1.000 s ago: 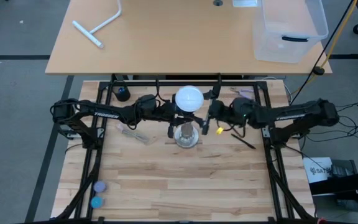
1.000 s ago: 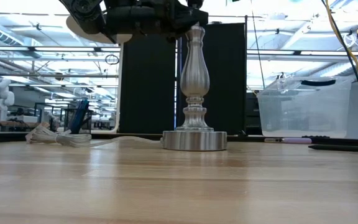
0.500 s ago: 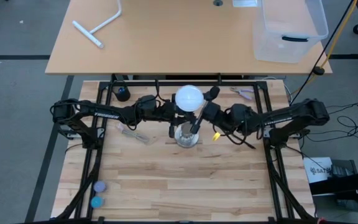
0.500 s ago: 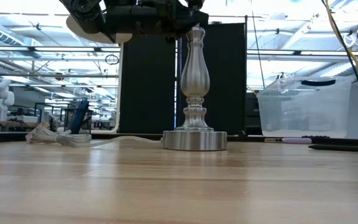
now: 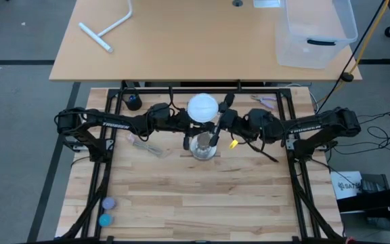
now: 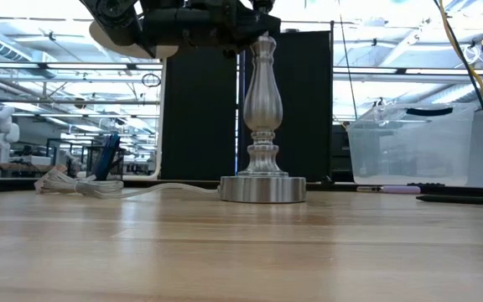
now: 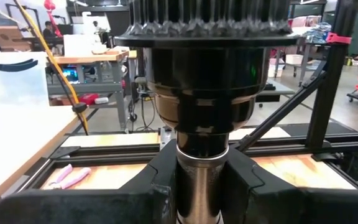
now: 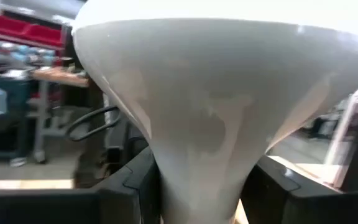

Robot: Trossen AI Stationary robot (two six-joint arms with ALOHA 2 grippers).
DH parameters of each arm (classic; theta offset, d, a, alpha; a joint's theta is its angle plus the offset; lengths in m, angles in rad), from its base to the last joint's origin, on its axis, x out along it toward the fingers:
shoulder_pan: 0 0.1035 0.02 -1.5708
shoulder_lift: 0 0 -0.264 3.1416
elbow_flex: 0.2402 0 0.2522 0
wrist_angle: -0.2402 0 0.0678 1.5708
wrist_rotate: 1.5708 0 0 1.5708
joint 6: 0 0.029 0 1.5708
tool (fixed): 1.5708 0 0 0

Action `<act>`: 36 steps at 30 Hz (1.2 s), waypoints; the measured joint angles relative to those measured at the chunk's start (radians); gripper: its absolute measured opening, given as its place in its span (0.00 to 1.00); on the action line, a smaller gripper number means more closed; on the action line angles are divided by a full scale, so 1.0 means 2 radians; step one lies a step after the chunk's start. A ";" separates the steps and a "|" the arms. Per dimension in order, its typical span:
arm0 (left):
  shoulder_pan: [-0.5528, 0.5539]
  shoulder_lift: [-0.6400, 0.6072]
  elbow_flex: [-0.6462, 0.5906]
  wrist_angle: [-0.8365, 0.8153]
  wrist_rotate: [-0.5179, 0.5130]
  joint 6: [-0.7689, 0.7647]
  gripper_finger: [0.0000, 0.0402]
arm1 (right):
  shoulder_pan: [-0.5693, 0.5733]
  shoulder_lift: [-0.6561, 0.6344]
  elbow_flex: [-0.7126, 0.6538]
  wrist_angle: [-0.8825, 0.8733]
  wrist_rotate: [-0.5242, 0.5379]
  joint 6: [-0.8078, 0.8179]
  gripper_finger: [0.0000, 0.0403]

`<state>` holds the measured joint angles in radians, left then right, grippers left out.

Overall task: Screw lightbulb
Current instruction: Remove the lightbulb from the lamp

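High view: the white round-globed lightbulb (image 5: 203, 107) sits atop the silvery turned-metal lamp post (image 5: 202, 147) at the middle of the pale wooden slat table (image 5: 202, 196). Coming from the left, the left gripper (image 5: 189, 133) is clamped on the post just under its black socket (image 7: 202, 93), fingers (image 7: 154, 186) pressed against both sides of the stem. Reaching in from the right, the right gripper (image 5: 217, 120) is closed around the bulb's pale tapering neck (image 8: 197, 155), a finger (image 8: 272, 186) on each side of it.

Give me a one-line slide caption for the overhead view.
Left claw steadies the lamp post while right claw closes around the lightbulb neck above it.
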<state>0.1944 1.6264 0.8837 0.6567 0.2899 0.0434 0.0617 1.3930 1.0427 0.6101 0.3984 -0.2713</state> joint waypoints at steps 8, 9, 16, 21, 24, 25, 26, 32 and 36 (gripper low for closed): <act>0.002 -0.001 -0.002 -0.001 0.036 0.005 0.18 | -0.044 -0.002 0.054 -0.127 -0.118 0.051 0.39; 0.002 -0.001 -0.002 -0.001 0.041 0.006 0.18 | -0.049 -0.002 0.056 -0.131 -0.131 0.052 0.39; 0.002 -0.001 -0.001 0.000 0.084 0.012 0.18 | -0.093 -0.003 0.059 -0.149 -0.272 0.065 0.38; 0.001 -0.001 0.000 0.001 0.110 0.015 0.18 | -0.127 -0.002 0.060 -0.151 -0.391 0.069 0.38; 0.000 0.000 0.000 0.003 0.116 0.020 0.18 | -0.143 -0.002 0.060 -0.150 -0.444 0.071 0.38; -0.001 0.000 0.001 0.004 0.116 0.021 0.18 | -0.148 -0.002 0.060 -0.151 -0.463 0.071 0.38; -0.001 0.000 0.001 0.004 0.116 0.021 0.18 | -0.152 -0.001 0.060 -0.151 -0.481 0.070 0.38; -0.004 0.001 0.002 0.008 0.128 0.026 0.18 | -0.156 0.000 0.060 -0.152 -0.542 0.066 0.38; -0.005 0.001 0.002 0.008 0.130 0.026 0.18 | -0.156 0.000 0.060 -0.150 -0.567 0.062 0.37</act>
<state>0.1854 1.6283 0.8883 0.6734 0.5499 0.0959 -0.2508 1.3930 1.1625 0.3102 -0.7347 -0.1476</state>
